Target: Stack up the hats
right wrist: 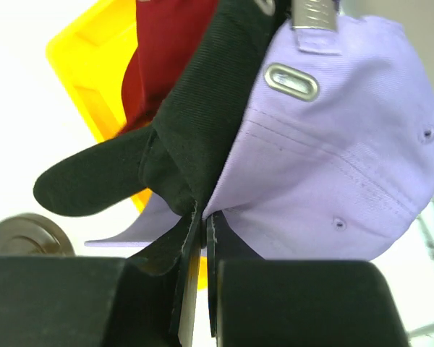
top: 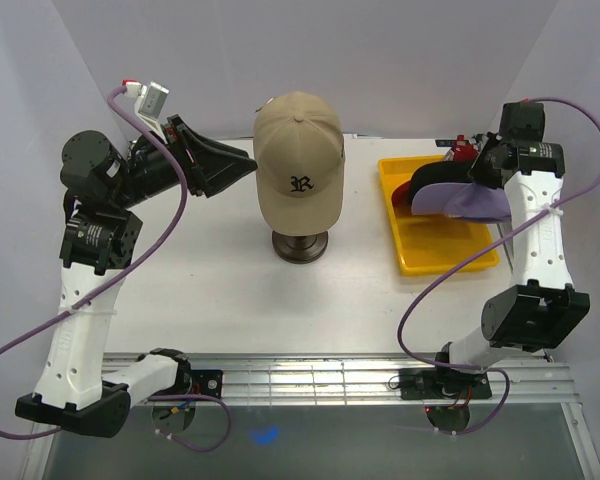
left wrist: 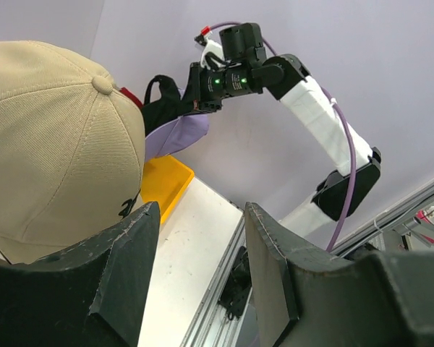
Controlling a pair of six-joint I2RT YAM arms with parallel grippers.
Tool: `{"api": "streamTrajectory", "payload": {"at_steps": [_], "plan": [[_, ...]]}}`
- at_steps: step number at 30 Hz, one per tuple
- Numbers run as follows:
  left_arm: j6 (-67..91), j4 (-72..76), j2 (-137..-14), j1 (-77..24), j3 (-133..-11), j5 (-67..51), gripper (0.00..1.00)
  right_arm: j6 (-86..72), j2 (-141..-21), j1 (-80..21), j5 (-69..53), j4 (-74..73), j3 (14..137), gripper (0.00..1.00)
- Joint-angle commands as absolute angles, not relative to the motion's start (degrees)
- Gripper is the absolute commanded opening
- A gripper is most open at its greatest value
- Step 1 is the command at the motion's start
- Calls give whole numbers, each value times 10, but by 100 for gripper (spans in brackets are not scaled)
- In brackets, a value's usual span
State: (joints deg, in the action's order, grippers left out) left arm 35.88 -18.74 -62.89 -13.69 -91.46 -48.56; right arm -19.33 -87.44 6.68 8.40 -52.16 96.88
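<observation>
A tan cap with a black "R" (top: 298,160) sits on the mannequin head at the table's middle; it also fills the left of the left wrist view (left wrist: 58,144). My left gripper (top: 245,165) is open and empty just left of it, jaws partway apart (left wrist: 201,217). My right gripper (top: 477,172) is shut on the rim of the lavender cap (top: 460,202) and holds it above the yellow tray (top: 445,255). In the right wrist view the lavender cap (right wrist: 333,159) hangs from the gripper (right wrist: 205,215) with a black cap (right wrist: 195,123) pressed against it. A red cap (right wrist: 166,58) lies behind them.
The mannequin's dark round base (top: 300,245) stands on the white table, left of the tray. The tray's near compartment shows bare yellow. White walls close in on three sides. A metal rail (top: 310,370) runs along the table's near edge.
</observation>
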Motion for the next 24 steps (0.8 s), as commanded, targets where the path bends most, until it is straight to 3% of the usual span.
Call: {"api": "streamTrajectory", "payload": {"at_steps": [1,5,9,18,24], "plan": [[366,-171,-623,-138,-906,-478,61,-132,-886,21,158,-615,1053,8],[367,-172,-628,-137,-901,-476,61,-115,-952,-59,279,-687,1117,8],[364,-183,-630,-137,-900,-478,60,-136,-965,-100,342,-712,1107,8],[359,-192,-630,-138,-874,-476,60,-121,-888,-104,371,-701,1034,8],[355,-200,-632,-138,-869,-475,60,-107,-959,-105,333,-691,1033,8]]}}
